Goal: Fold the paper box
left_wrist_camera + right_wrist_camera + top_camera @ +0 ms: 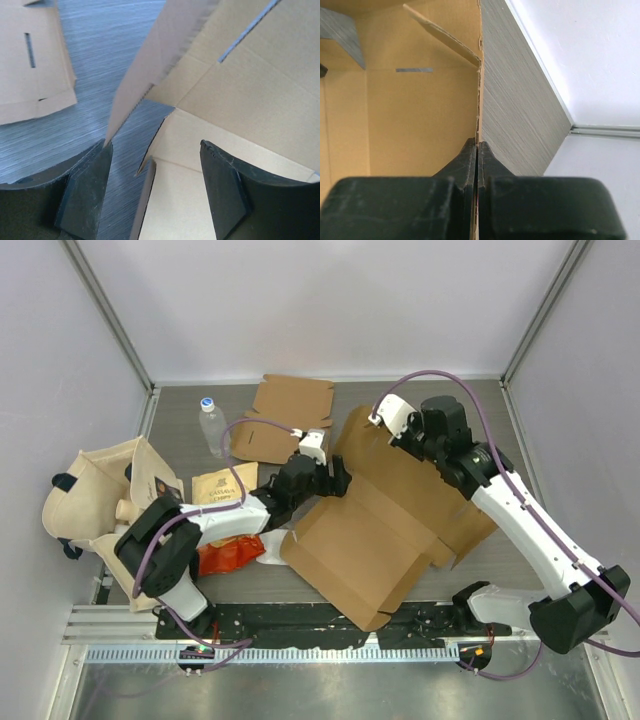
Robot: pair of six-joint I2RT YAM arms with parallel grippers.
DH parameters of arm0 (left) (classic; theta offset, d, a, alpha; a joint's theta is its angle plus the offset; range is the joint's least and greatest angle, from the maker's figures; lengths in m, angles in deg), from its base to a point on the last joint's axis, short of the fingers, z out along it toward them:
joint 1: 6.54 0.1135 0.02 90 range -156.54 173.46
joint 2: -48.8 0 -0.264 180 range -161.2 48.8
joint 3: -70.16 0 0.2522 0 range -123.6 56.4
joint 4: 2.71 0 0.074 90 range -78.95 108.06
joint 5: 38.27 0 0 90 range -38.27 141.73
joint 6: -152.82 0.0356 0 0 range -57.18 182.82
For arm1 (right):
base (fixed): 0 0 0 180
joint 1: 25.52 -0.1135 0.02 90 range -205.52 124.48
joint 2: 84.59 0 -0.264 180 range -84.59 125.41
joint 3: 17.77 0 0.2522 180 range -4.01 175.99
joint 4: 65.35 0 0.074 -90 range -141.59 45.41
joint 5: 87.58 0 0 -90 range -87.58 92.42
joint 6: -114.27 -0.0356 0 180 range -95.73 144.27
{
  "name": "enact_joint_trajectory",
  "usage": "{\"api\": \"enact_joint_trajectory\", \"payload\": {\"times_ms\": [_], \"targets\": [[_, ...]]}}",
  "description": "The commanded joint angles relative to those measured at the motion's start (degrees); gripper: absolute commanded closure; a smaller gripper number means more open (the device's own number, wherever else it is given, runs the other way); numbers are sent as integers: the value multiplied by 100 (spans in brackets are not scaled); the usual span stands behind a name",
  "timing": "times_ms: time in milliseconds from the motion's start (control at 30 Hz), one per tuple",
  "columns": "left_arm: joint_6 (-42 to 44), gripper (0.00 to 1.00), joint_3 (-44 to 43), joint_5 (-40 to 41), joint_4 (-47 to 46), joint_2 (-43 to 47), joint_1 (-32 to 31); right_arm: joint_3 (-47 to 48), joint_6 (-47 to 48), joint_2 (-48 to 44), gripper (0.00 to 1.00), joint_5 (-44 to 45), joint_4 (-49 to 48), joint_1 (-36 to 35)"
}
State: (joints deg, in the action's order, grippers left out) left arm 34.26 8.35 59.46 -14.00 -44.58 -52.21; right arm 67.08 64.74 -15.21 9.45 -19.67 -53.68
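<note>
Paper box (372,532) lies unfolded on the table (350,395), centre to right, near corner reaching toward the arm bases; far panels partly lifted. Left gripper (155,145) sits at the box's left edge; jaws stand wide apart, nothing clamped; its fingers (85,195) straddle the edge, one over bare table, the other over the inner panel. A raised flap (150,60) slants down between them; its lower corner touches the tip of the finger on the table side; the other finger is clear of it; whether that finger touches the panel below cannot be told. Right gripper (477,145) is at the box's far edge; its fingers (465,160) are pressed together with the thin edge of a cardboard wall pinched between them; wall stands upright, box interior to one side, bare table to the other. Second cardboard blank (280,420) lies flat, far left of the box, apart from both grippers; bottle (211,424) upright beside it.
</note>
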Motion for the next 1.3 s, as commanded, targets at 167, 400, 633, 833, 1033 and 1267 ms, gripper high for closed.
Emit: {"api": "enact_joint_trajectory", "payload": {"times_ms": [167,400,633,833,1033,1267], "targets": [[-27,32,313,440,810,321,172,-192,154,-241,99,-492,-292,346],[-18,33,639,229,457,251,172,-104,190,-337,99,-465,-301,355],[-212,18,842,-280,71,593,155,-122,102,-347,99,-518,-345,364],[-370,17,472,-500,528,708,146,-122,31,-390,99,-571,-362,364],[-440,30,315,-369,659,383,-12,-148,5,-461,99,-571,-371,364],[-414,60,-29,756,1513,-417,75,-236,22,-628,99,-553,-424,443]]}}
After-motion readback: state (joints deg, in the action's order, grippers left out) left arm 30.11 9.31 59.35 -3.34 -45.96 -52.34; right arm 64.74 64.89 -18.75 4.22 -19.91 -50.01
